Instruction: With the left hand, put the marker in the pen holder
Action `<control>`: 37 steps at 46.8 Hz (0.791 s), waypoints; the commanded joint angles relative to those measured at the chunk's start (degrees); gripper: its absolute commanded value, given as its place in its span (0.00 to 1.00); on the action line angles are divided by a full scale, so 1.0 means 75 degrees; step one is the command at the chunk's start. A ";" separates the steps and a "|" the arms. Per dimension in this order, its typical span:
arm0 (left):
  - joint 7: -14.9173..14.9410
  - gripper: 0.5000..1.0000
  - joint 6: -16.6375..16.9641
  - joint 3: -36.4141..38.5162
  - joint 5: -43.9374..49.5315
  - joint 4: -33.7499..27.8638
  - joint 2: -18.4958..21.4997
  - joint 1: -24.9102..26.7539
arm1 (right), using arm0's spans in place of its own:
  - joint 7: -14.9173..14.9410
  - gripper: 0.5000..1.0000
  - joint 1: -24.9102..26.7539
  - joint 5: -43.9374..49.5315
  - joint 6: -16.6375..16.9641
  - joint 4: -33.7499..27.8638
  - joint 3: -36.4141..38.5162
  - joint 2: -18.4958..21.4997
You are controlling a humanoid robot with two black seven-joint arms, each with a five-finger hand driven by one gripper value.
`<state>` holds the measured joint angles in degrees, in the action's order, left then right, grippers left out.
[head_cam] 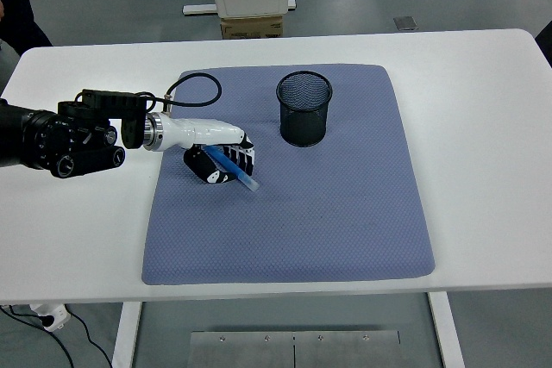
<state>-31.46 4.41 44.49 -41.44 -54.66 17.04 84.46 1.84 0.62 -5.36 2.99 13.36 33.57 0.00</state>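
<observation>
Blue marker is in the left hand, fingers curled around its upper part, lower end sticking out down and right toward the mat's middle. It sits tilted, not upright, over the left half of the blue-grey mat, nearer the far edge than the near one. Can't tell for sure if the free end touches the mat or clears it; looks just above.

Grip covers most of the barrel, so only the short lower end hangs free. My read: that leaves little length to drop into the holder, and the angle needs correcting first.

Black mesh pen holder stands upright near the mat's far edge, right of the hand and apart from it, mouth open, nothing visible inside. Marker is not in it yet.

Left arm comes in from the table's left edge, black forearm over bare white table, white wrist section over the mat's left edge, a black cable looped above the wrist.

Right arm not visible.

Judgement: grasp done, transport pending. Next calls for lift, move right and toward the far edge, tip the marker vertical over the mouth. Risk: clipping the rim and tipping the light mesh cup.
</observation>
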 commanded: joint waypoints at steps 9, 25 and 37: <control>0.0000 0.00 -0.0130 -0.0283 0.0157 -0.0001 0.0060 0.0070 | 0.0000 1.00 0.0000 0.0000 0.0000 0.0000 0.0000 0.0000; -0.0012 0.00 -0.0270 -0.0518 0.0474 -0.0001 0.0200 0.0316 | 0.0000 1.00 0.0000 0.0000 0.0000 0.0000 0.0000 0.0000; -0.0047 0.00 -0.0810 -0.0975 0.0732 -0.0012 0.0306 0.0656 | 0.0000 1.00 0.0000 0.0000 0.0000 0.0000 0.0000 0.0000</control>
<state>-31.83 -0.79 37.95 -35.96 -54.77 19.08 88.82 1.84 0.62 -5.36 2.99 13.35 33.58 0.00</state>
